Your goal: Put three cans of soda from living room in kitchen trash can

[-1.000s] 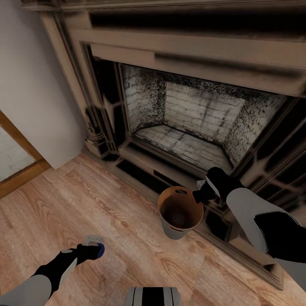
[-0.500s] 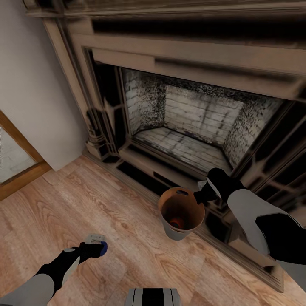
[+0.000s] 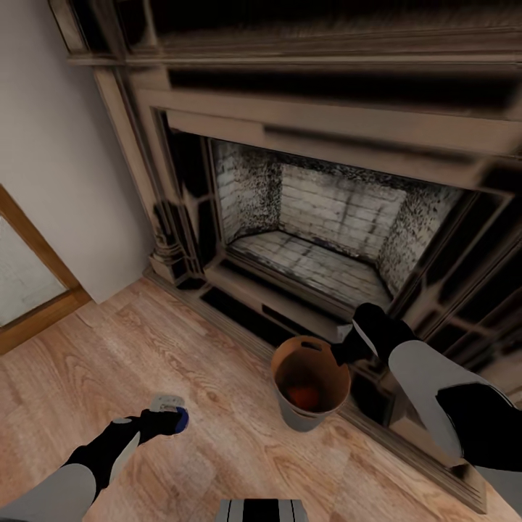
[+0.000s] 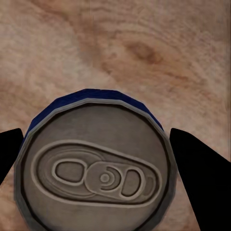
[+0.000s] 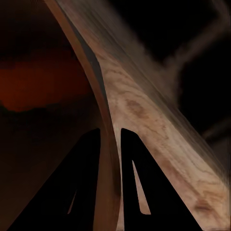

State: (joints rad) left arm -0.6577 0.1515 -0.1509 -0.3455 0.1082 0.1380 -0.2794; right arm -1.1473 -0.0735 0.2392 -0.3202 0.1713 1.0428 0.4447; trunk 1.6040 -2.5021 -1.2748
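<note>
Soda can [image 3: 172,416] held in left gripper [image 3: 164,420], near left over wood floor [image 3: 217,377]. Trash can [image 3: 310,380] right, before fireplace [image 3: 319,217], orange can [image 3: 301,396] inside, rim pinched by right gripper [image 3: 344,353].

Left wrist: fingers [image 4: 192,159] flanking silvery can top [image 4: 94,168].

Right wrist: fingers [image 5: 82,183] clamped astride bucket wall [image 5: 108,159].

Warm wood floor [image 3: 181,348], fireplace [image 3: 319,239] standing on it

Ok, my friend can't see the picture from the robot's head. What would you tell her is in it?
The right gripper pinches the rim of the trash can beside a fireplace. The left gripper holds a blue soda can over the wood floor.
</note>
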